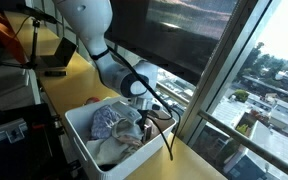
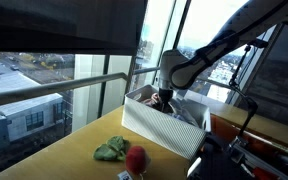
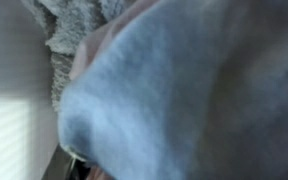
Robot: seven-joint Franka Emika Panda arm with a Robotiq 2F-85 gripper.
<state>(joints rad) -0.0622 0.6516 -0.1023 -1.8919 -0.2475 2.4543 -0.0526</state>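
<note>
This looks like an office or research lab on an upper floor of a tall building. A long wooden desk (image 1: 79,78) runs along tall windows (image 1: 269,45) that look down on rooftops (image 2: 14,105) and trees. A laptop (image 1: 54,58) sits on the desk, a dark blind (image 1: 174,30) hangs partway down the glass, and a white robot arm (image 1: 89,20) reaches into a white bin (image 2: 164,125) on the desk.

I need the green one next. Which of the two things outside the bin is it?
The low, crumpled one, lying left of the rounder red one in an exterior view.
</note>
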